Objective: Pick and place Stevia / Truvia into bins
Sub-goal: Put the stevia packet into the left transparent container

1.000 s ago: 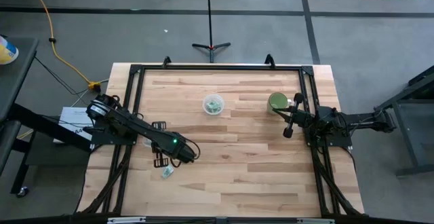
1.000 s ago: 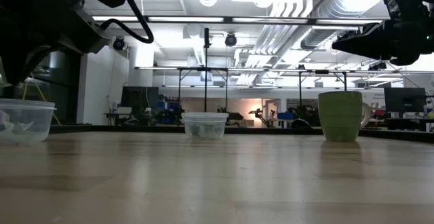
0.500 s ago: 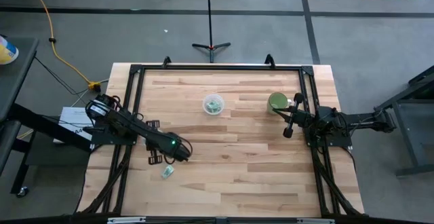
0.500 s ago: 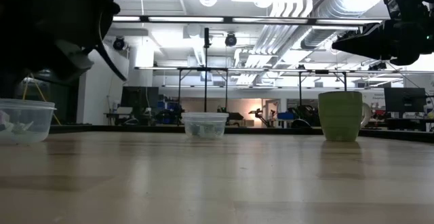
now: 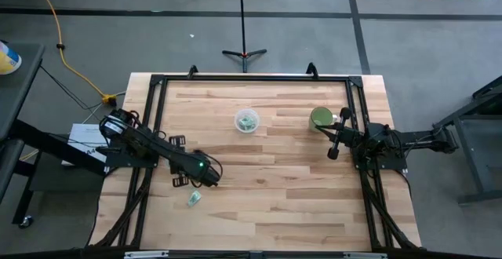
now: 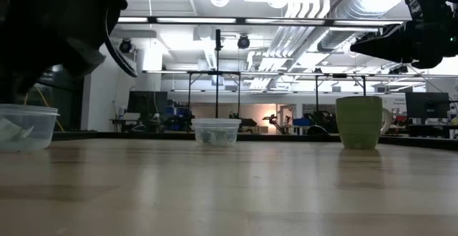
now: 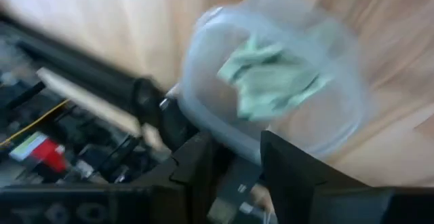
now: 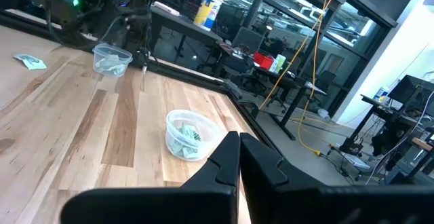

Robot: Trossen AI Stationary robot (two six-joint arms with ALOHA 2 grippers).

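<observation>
A: Where is the left gripper (image 7: pixel 237 142)?

B: At the left side of the surface (image 5: pixel 274 204), close to the dark frame (image 5: pixel 251 78) that runs along the edges. It hangs just over the left bin (image 7: pixel 193 81). Its jaws stand a little apart, with a narrow gap. I cannot tell if they touch the rim.

A: And the sachets (image 7: pixel 271 81)?

B: Several lie crumpled inside that left bin. More are in the middle bin (image 5: pixel 247 121), which stands toward the far edge. One loose sachet (image 5: pixel 193 199) lies flat on the wood, nearer than the left arm and not far from the left edge.

A: The right gripper (image 5: pixel 332 154)?

B: It waits at the right side, just beside the green cup (image 5: pixel 321 118), with its jaws closed together and nothing in them.

A: Is there room to move?

B: Yes. From the middle bin to the near edge the wood is open, and the bins are well apart from each other.

A: Any writing?

B: The print on the sachets is too small to read.
</observation>
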